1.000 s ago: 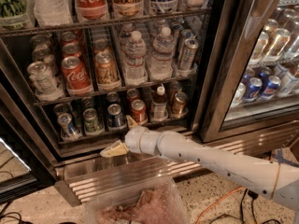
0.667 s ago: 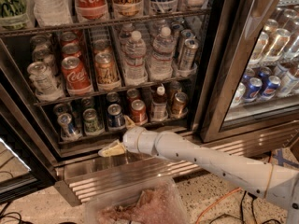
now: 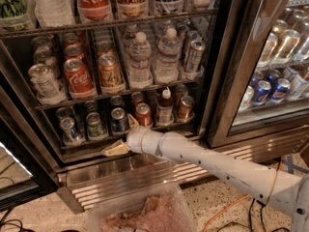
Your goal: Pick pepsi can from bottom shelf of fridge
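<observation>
- A tall steel drinks fridge [image 3: 227,81] with a dark inside is seen. Its ribbed steel grille [image 3: 145,178] is set low, just above a speckled floor [image 3: 217,204].
- A clear plastic tub [image 3: 145,211] is placed on the floor in front.
- The short dark-blue pepsi can [image 3: 119,121] is stood upright on the dark wire bottom shelf [image 3: 84,148], between a green can [image 3: 95,126] and a red can [image 3: 143,114].
- The gripper [image 3: 119,140] of the white arm [image 3: 217,166] is held at the shelf's front lip, just below the pepsi can.
- Its tan fingers [image 3: 113,150] are spread apart and nothing is gripped.
</observation>
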`<state>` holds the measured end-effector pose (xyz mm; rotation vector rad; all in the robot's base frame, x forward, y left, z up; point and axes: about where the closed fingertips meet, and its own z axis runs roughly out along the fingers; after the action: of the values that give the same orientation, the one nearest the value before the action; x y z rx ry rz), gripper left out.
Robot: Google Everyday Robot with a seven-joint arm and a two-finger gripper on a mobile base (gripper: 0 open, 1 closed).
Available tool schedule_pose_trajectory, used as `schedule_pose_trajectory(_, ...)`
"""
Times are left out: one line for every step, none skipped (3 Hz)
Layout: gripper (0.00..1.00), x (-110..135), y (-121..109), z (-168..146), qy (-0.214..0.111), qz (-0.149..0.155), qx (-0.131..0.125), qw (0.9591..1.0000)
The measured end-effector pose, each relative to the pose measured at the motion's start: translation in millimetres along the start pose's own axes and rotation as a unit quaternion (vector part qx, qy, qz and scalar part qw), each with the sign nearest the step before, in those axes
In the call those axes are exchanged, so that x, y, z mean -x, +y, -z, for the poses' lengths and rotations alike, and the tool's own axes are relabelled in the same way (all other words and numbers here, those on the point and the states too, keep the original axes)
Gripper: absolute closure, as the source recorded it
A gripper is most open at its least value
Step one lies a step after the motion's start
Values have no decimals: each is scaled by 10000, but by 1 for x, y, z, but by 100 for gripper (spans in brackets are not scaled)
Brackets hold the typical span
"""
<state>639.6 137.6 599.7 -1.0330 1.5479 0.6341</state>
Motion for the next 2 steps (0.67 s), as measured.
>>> schedule_pose_trajectory(0, -2, -8, -1, -64, -42, -113, 9999)
schedule_pose_trajectory(0, -6, -15, -8, -154, -125, -180, 9996)
